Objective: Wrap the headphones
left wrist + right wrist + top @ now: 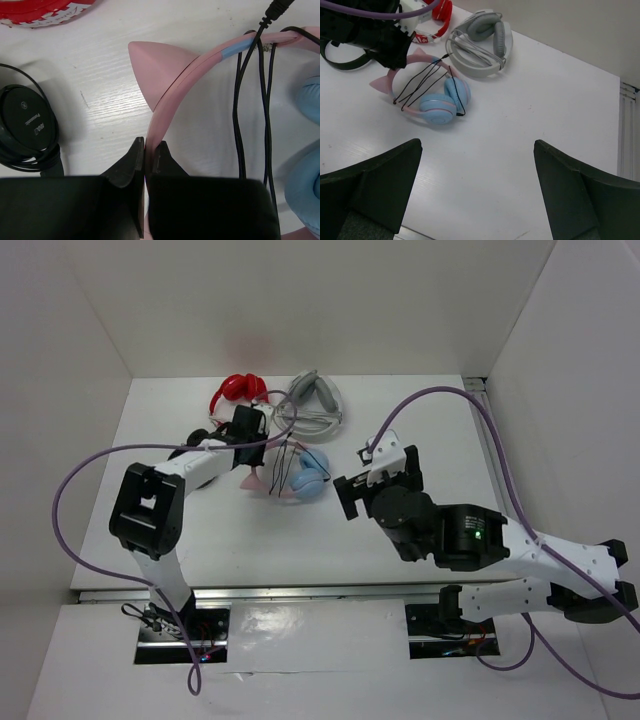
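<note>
The left arm's fingers (129,167) are clenched on the pink headband (200,61) of the headphones (310,483). The headphones lie toward the worktop's (420,430) far edge, with the black cable (239,120) looped across the band. The right arm's fingers (377,187) are spread wide, grasping nothing.

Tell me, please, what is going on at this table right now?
The left arm has its jaws shut on the pink headband of the cat-eared headphones, close beside one ear. The thin black cable lies in several strands across the band, so wrapping looks under way. The right arm hovers to the right with its jaws wide open, holding nothing. Red-and-white headphones and grey headphones lie untouched behind.
</note>
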{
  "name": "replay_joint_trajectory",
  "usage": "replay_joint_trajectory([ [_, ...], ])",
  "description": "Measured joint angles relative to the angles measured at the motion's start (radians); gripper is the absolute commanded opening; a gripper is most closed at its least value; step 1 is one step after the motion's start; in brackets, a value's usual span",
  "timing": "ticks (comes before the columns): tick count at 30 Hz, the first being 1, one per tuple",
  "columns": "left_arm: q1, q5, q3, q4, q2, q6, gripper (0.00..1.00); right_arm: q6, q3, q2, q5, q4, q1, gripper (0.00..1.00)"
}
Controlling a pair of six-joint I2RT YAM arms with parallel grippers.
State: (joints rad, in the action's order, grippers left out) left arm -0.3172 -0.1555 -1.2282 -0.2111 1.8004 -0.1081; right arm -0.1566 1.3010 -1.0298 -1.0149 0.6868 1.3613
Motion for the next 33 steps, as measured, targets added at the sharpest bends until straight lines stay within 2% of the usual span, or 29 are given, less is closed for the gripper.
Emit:
replay_joint_trajectory([
  [3,-0.021,-0.021,0.0,0.015,0.019,-0.002,0.02,-0.001,0.0,-0.006,0.005,0.001,0.0,1.0],
  [5,-0.029,-0.027,0.0,0.023,0.034,-0.005,0.09,-0.004,0.0,-0.011,0.013,0.002,0.0,1.0],
  [8,-0.033,-0.034,-0.001,0.03,0.056,-0.01,0.31,-0.007,0.0,-0.014,0.036,0.003,0.0,1.0],
  [10,-0.033,-0.044,-0.001,0.023,0.066,-0.021,0.38,-0.007,0.001,-0.015,0.044,0.003,0.0,1.0],
  [11,-0.033,-0.056,-0.001,0.016,0.071,-0.027,0.47,-0.007,0.001,-0.015,0.047,0.003,0.0,1.0],
  [15,-0.034,-0.099,0.007,0.008,0.073,-0.027,0.6,-0.008,0.001,-0.015,0.052,0.003,0.003,1.0],
  [17,-0.033,-0.119,0.018,0.01,0.064,-0.029,0.62,-0.008,0.002,-0.016,0.058,0.003,0.005,1.0],
  [18,-0.033,-0.129,0.023,0.007,0.055,-0.031,0.71,-0.008,0.003,-0.018,0.061,0.003,0.006,1.0],
  [19,-0.033,-0.135,0.024,-0.003,0.045,-0.032,0.99,-0.008,0.004,-0.02,0.064,0.004,0.007,1.0],
  [23,-0.034,-0.159,0.024,-0.027,-0.059,-0.055,1.0,-0.008,0.009,-0.024,0.084,0.004,0.009,1.0],
  [26,-0.054,-0.204,0.002,-0.083,-0.229,-0.066,1.0,-0.02,0.011,-0.017,0.104,0.002,0.009,1.0],
  [29,-0.136,-0.275,-0.096,-0.161,-0.433,-0.093,1.0,-0.054,0.011,0.016,0.134,0.001,0.01,1.0],
  [33,-0.253,-0.257,-0.179,-0.26,-0.73,-0.173,1.0,-0.099,0.0,0.129,0.191,-0.003,0.01,1.0],
])
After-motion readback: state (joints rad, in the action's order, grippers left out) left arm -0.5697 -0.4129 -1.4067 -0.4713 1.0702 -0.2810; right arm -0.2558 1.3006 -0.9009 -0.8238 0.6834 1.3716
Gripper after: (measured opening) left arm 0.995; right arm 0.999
